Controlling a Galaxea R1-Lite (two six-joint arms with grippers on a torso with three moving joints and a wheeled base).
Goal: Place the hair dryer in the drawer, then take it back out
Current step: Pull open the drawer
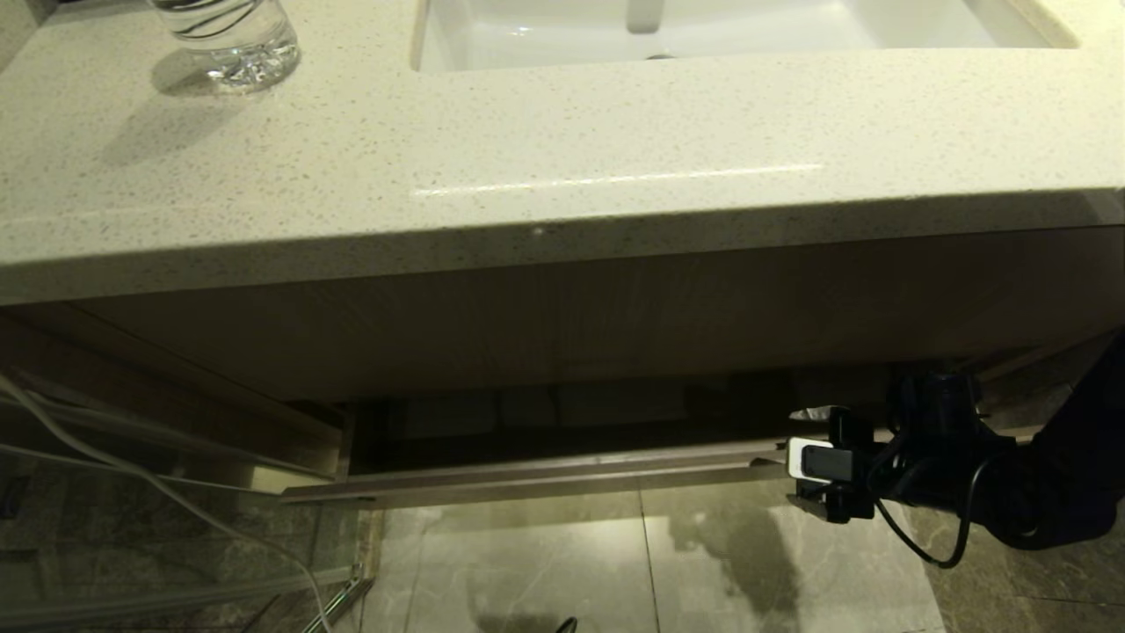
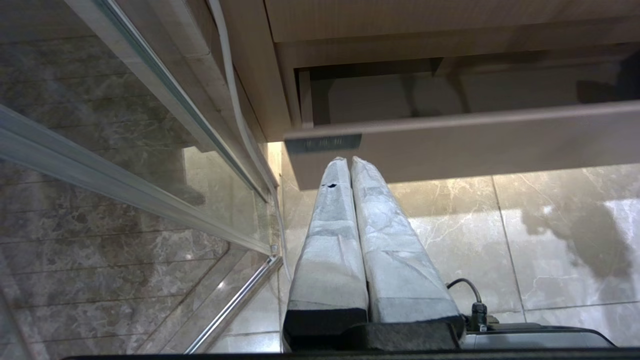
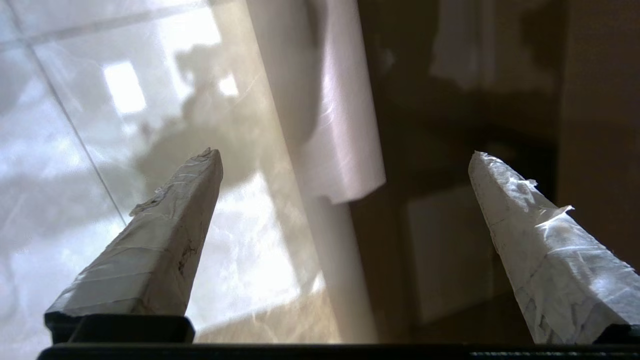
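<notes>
Glass (image 1: pixel 230 40), clear and ridged at its base, stands at the far left of the speckled countertop (image 1: pixel 527 158), with the white sink basin (image 1: pixel 721 31) set into the stone further right. Below the counter runs a taller wood panel (image 1: pixel 562 316), and under that the drawer (image 1: pixel 545 479) is pulled partly out, its narrow front strip slanting across the middle of the head view above the glossy tiled floor (image 1: pixel 527 563). A glass partition (image 1: pixel 132 527) with a white cord (image 1: pixel 158 492) trailing along it fills the lower left. The left gripper (image 2: pixel 350 162) sits low near the left end of the drawer front, its taped fingers (image 2: pixel 330 240) pressed together and holding nothing, the tips just short of the strip. What can be seen of the drawer's inside is dim and shadowed; the hair dryer cannot be made out in any view. At the right end of the drawer front, the right gripper (image 1: pixel 813 466) hangs from its black arm (image 1: pixel 1037 475), and in its own wrist view the taped fingers (image 3: pixel 165 240) stand wide apart, one over the floor side and one over the dark drawer side, with the front strip between them and nothing gripped.
</notes>
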